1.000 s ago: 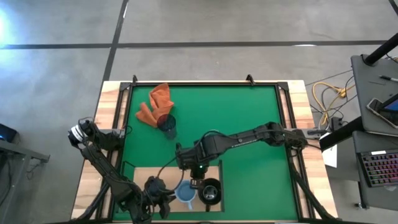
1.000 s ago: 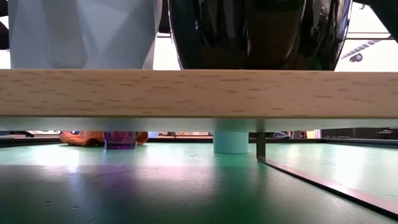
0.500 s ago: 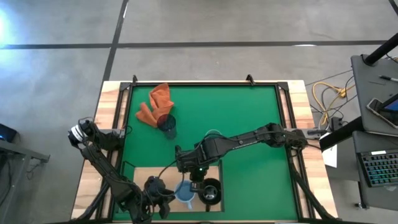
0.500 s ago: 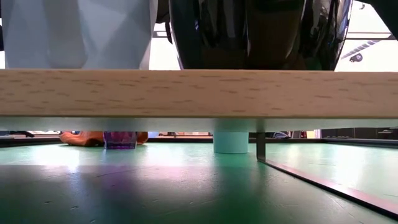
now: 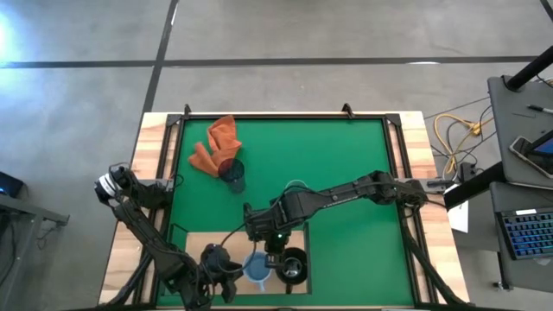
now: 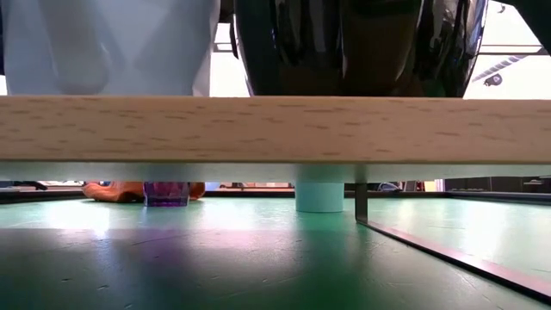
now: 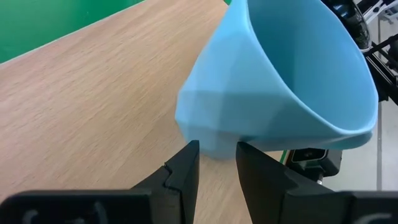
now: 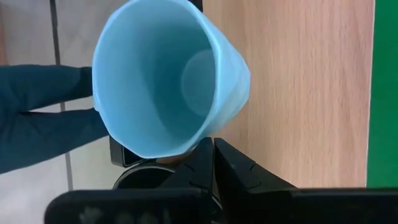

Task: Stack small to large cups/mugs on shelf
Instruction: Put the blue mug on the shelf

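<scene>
The light blue mug (image 5: 256, 269) is on the wooden shelf board (image 5: 203, 246), next to the larger black mug (image 5: 294, 264). In the left wrist view the blue mug (image 7: 280, 74) looks tilted, rim away from my left gripper. My left gripper (image 7: 217, 155) is slightly open at the mug's base, with nothing between its fingers. My right gripper (image 8: 213, 146) is shut at the mug's rim side (image 8: 161, 81). The dark purple cup (image 5: 232, 173) and the teal cup (image 5: 296, 187) stand on the green mat. My right arm partly hides the teal cup. My left gripper's fingertips (image 7: 186, 158) stand right at the mug's base (image 7: 205, 140); I cannot tell whether they touch it. My right gripper's shut fingertips (image 8: 205, 149) lie against the mug's outer wall just below the rim (image 8: 198, 138). They slant down from the far side. The fingers hide the exact spot.
An orange cloth (image 5: 216, 145) lies at the mat's far left, beside the purple cup. The board stands raised above the mat in the low view (image 6: 275, 129), with both mugs on top of it. A person's teal trouser legs show beyond the table's near edge.
My right gripper has edged a little toward the light blue mug. In the low view the mug has shifted slightly toward the table's left and near edges on the board. The black mug has stayed put.
</scene>
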